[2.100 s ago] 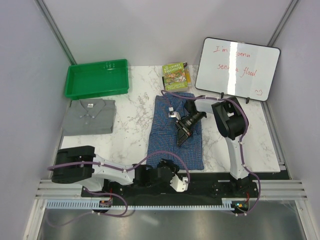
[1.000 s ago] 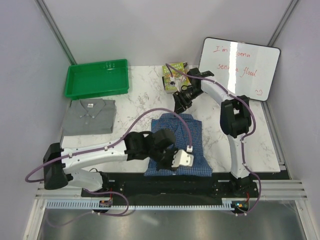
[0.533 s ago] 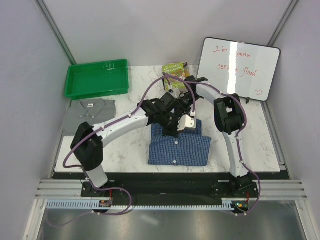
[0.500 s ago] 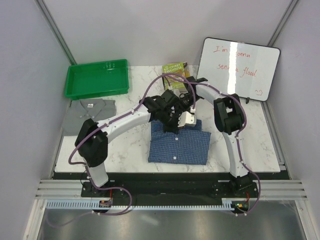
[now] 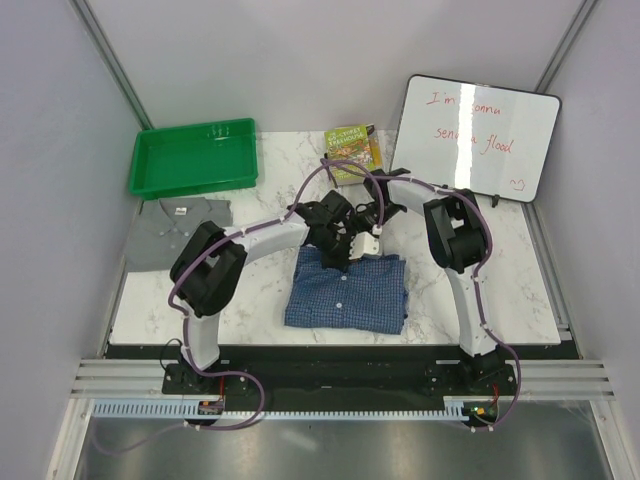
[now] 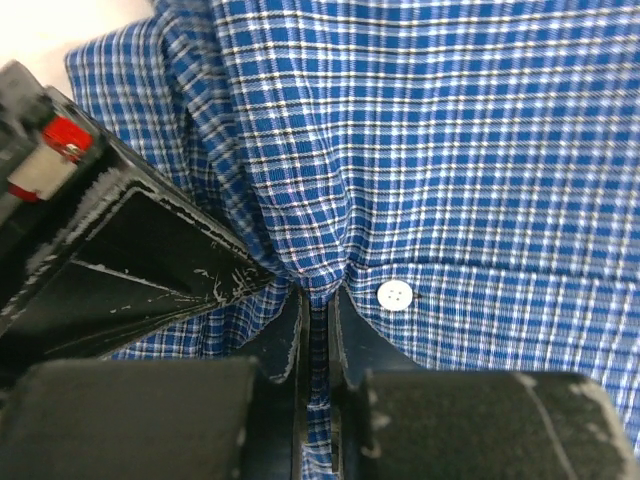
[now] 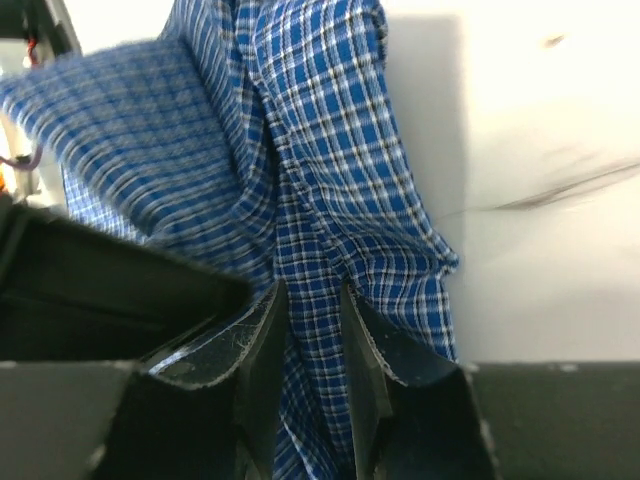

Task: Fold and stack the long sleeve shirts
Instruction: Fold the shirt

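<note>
- The blue shirt [image 5: 345, 295] lay folded into a rough rectangle near the middle of the table [image 5: 250, 290], and both arms met at its far edge.
- The grey shirt [image 5: 180, 232] sat folded at the table's left edge, just in front of the tray [image 5: 190, 160] and well apart from the blue one.
- The left gripper [image 6: 318, 305] was clenched on a thin pinch of blue cloth just beside a white button [image 6: 395, 294].
- The right gripper [image 7: 312, 320] had a thicker ridge of the same cloth filling the gap between its fingers, so it appeared to be grasping it.
- The shirt looked light, soft and limp. It would probably sag and unfold if lifted by one point, so holds at two spread corners or along a folded edge seemed safer.
- Only the overhead view showed both shirts and the gap between them.
- Only the wrist views showed the cloth caught in the fingers, which the arms hid from above.
</note>
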{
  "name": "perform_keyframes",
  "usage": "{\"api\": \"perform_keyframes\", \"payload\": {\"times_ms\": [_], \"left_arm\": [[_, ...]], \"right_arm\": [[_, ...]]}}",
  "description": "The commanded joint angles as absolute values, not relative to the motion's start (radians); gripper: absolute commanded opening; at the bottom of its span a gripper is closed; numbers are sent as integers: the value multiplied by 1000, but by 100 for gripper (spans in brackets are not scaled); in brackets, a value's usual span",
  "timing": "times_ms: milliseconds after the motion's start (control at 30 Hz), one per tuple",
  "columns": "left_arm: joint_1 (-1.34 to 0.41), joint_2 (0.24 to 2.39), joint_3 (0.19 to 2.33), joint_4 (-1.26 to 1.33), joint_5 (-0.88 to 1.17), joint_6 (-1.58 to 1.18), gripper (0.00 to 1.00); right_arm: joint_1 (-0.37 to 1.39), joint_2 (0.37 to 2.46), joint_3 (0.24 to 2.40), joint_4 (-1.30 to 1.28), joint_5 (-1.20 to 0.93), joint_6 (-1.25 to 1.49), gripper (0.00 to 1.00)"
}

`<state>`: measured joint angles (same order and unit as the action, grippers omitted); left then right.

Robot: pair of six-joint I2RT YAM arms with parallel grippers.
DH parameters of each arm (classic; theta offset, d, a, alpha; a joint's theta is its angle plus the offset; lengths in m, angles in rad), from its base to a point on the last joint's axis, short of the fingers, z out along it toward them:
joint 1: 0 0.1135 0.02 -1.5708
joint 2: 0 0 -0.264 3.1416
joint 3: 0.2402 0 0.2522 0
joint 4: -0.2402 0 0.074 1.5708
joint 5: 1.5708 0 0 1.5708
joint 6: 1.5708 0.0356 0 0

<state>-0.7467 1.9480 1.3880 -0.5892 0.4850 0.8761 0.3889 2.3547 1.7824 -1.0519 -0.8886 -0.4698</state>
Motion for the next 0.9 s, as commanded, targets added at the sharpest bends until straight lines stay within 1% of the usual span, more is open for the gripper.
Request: {"api": "perform_keyframes", "payload": {"times_ms": [0,67,133,200,267,300,333,467,500,533,567,600,700,767,800,833,867], "left_arm": [[-779,1862,1292,-575,525,864,10],[-805,1809,1260,-593,546,818,11],[-827,1775,1224,-606,558,784,12],[-848,1730,1212,-607,555,724,17],[-847,1717,1218,-607,540,684,24],[-844,1717,1233,-623,532,683,26],[-841,1718,1242,-633,531,687,30],[-815,1726,1262,-664,545,736,38],[-813,1730,1270,-676,549,745,43],[-811,1736,1276,-680,560,752,54],[-811,1738,1279,-680,563,756,55],[-811,1750,1285,-684,566,759,56],[-808,1770,1290,-687,566,768,56],[-805,1789,1292,-686,571,773,53],[-804,1796,1301,-684,574,772,51],[-802,1805,1307,-684,578,772,40],[-801,1807,1312,-684,580,772,34]], "right_arm": [[414,2280,1677,-1055,-877,-515,37],[417,2234,1626,-1057,-897,-508,38],[420,2206,1617,-1068,-908,-500,42],[422,2186,1647,-1089,-914,-489,46],[419,2181,1730,-1137,-917,-482,49],[410,2183,1752,-1141,-916,-468,51],[403,2181,1785,-1147,-913,-457,52],[384,2210,1819,-1172,-868,-454,49],[383,2215,1816,-1177,-864,-462,46],[385,2224,1815,-1198,-861,-468,44],[382,2238,1813,-1206,-864,-471,43],[385,2246,1807,-1212,-871,-477,40],[391,2264,1784,-1215,-874,-486,37],[394,2284,1781,-1203,-871,-485,36],[396,2290,1781,-1198,-868,-483,36],[396,2296,1781,-1186,-865,-479,35],[397,2307,1779,-1181,-850,-480,34]]}}
